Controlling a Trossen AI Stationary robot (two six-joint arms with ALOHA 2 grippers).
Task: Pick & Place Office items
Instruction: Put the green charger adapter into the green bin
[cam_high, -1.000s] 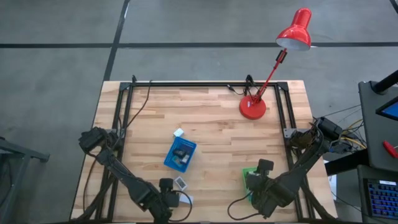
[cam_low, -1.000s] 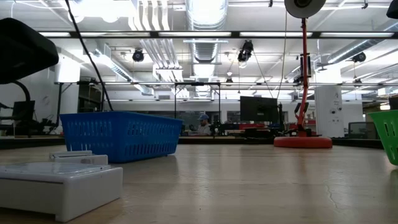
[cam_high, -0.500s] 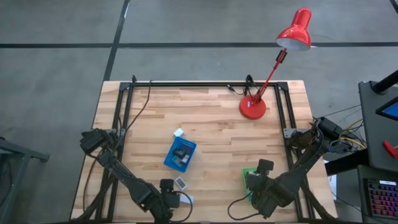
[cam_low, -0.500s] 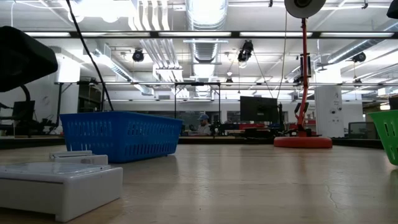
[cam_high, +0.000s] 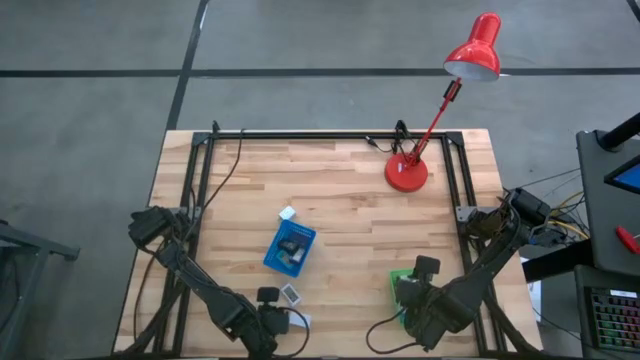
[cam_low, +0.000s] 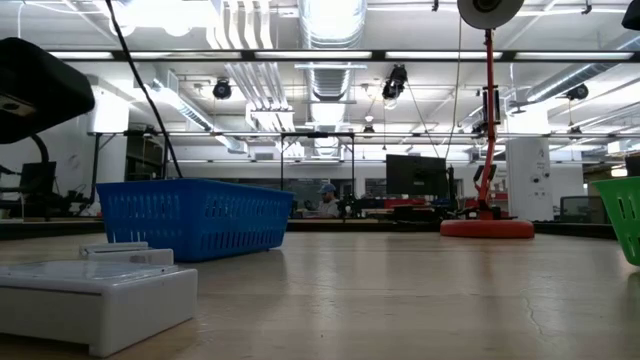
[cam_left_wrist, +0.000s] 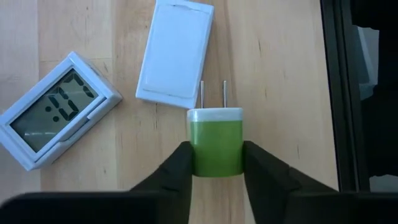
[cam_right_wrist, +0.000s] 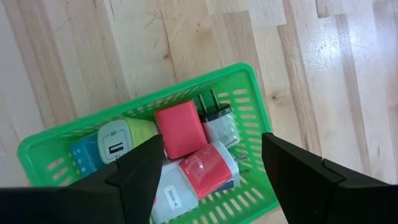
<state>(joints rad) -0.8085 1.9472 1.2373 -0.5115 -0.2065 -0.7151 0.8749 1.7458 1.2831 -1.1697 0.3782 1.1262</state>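
1. L pincer (cam_left_wrist: 216, 163) at near edge of surface (cam_high: 340, 190), clamped on green plug adapter (cam_left_wrist: 216, 146); prongs point away from the wrist.
2. Risk: grip is on smooth sides, low on the body; adapter could twist or slip on lift.
3. Risk: white flat box (cam_left_wrist: 175, 51) lies just beyond the prongs; a fwd nudge would shove it. Digital clock (cam_left_wrist: 53, 116) is near too.
4. R pincer (cam_right_wrist: 211, 155) hovers over green tray (cam_right_wrist: 56, 158), fingers apart, empty. Low swing could snag tray rim.
5. Count, green tray: approx 6 chargers, 2 red; some overlap.
6. Blue tray (cam_high: 290, 247): contents unclear. 1 white block (cam_high: 288, 213) beside it. 1 red lamp (cam_high: 408, 172).
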